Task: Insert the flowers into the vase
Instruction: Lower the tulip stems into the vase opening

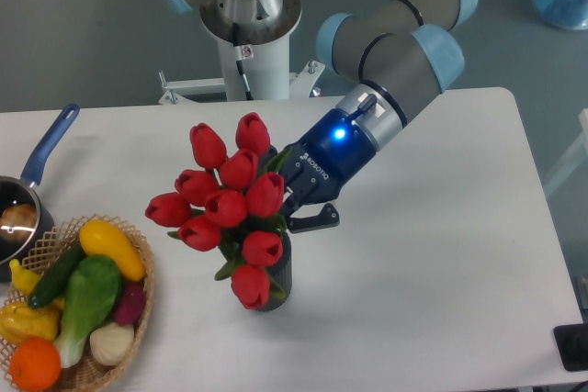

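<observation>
Near the middle of the white table (441, 227), toward its front edge, the dark grey vase (278, 284) stands upright with the red flowers (228, 204) spreading above and over it, hiding its mouth. The gripper (287, 197) is closed on the bunch from the right. At the table's front left corner sits a wicker basket (140, 296) of toy vegetables (83, 296), with a blue-handled saucepan (37, 172) at the left edge.

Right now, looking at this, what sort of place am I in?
Probably a robotics lab or demo room. A robot arm's gripper holds red tulips over a small vase on a plain white table, beside a basket of toy vegetables.
</observation>
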